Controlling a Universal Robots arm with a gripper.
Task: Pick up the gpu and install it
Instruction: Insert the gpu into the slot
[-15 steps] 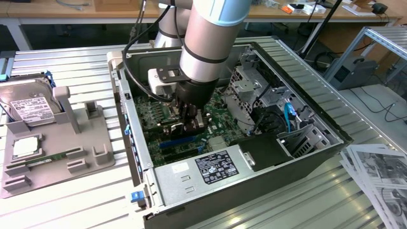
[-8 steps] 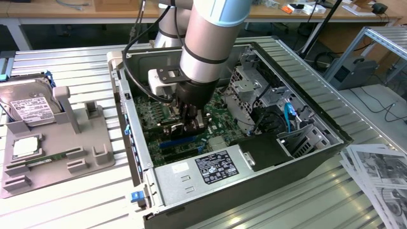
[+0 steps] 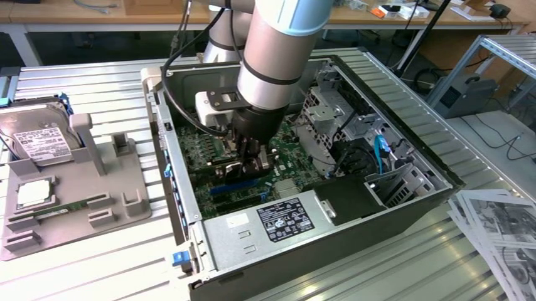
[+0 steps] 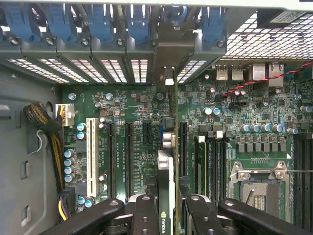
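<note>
You're looking at a ribbed metal worktop [image 3: 84, 81] that is carrying an open computer case [image 3: 352, 263], a grey parts holder [image 3: 125, 179] lying toward the exterior view's left, and printed sheets [image 3: 498, 219] toward its right.

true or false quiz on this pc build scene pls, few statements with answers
1. The tool grips the thin dark graphics card with a silver bracket inside the open black computer case. True.
2. The boxy hard drive with a white label lies on the green motherboard. False: it stands in the grey plastic fixture outside the case, at the exterior view's left.
3. Printed paper sheets lie beside the case at the exterior view's right. True.
4. The tool is wide open and holds nothing. False: it is closed on the card.
</note>
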